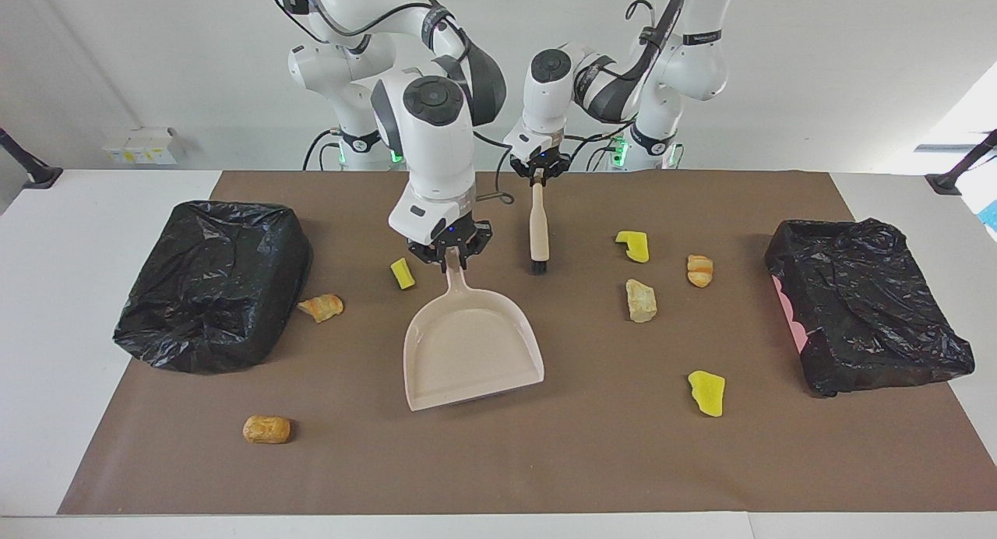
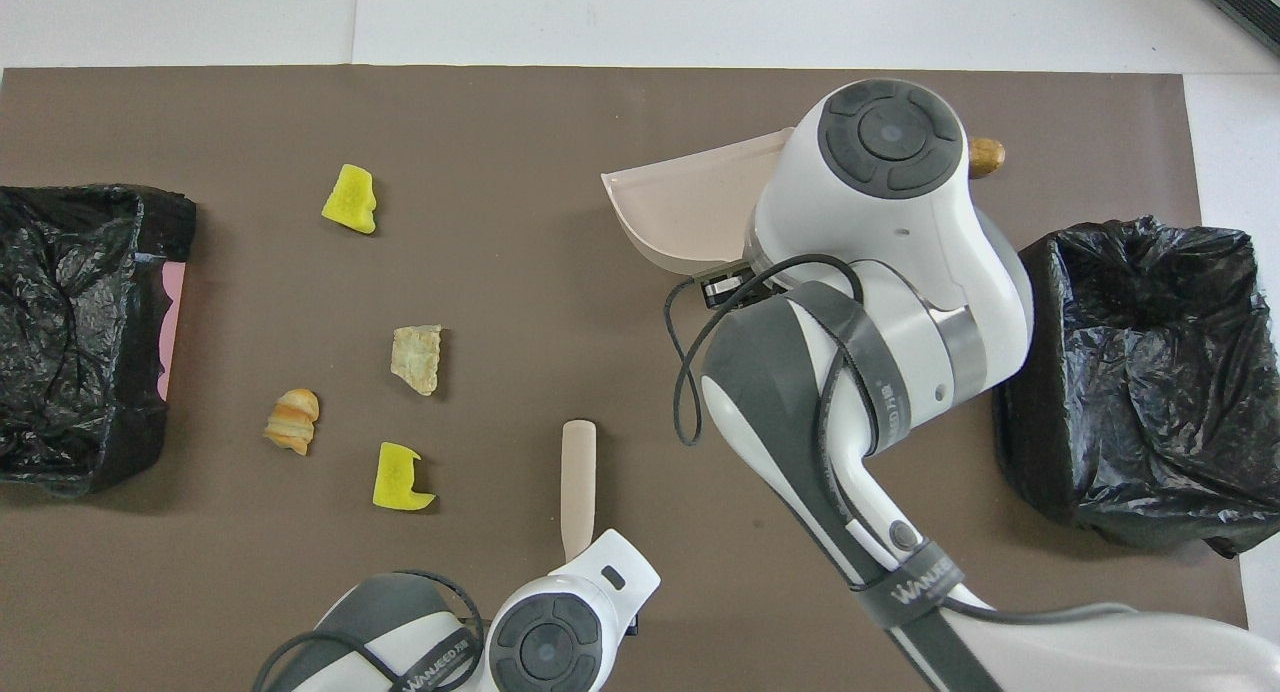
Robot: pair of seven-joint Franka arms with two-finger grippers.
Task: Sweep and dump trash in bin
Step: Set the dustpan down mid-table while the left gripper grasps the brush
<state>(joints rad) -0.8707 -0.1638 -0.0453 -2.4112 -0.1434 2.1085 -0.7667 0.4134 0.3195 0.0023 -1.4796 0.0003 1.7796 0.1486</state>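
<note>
My right gripper [image 1: 450, 252] is shut on the handle of a beige dustpan [image 1: 467, 344], whose pan is held up above the brown mat with its open mouth pointing away from the robots. In the overhead view my right arm covers most of the dustpan [image 2: 680, 207]. My left gripper [image 1: 537, 174] is shut on the top of a beige brush [image 1: 538, 227] [image 2: 578, 472] beside the dustpan. Its dark bristle end is down at the mat. Several pieces of trash lie scattered: yellow chunks [image 1: 402, 273] [image 1: 633, 246] [image 1: 707, 392] and tan lumps [image 1: 320, 308] [image 1: 266, 429] [image 1: 699, 270] [image 1: 641, 301].
A bin lined with a black bag [image 1: 214, 282] stands at the right arm's end of the table, and another [image 1: 864, 305] at the left arm's end. The brown mat [image 1: 545, 461] covers most of the white table.
</note>
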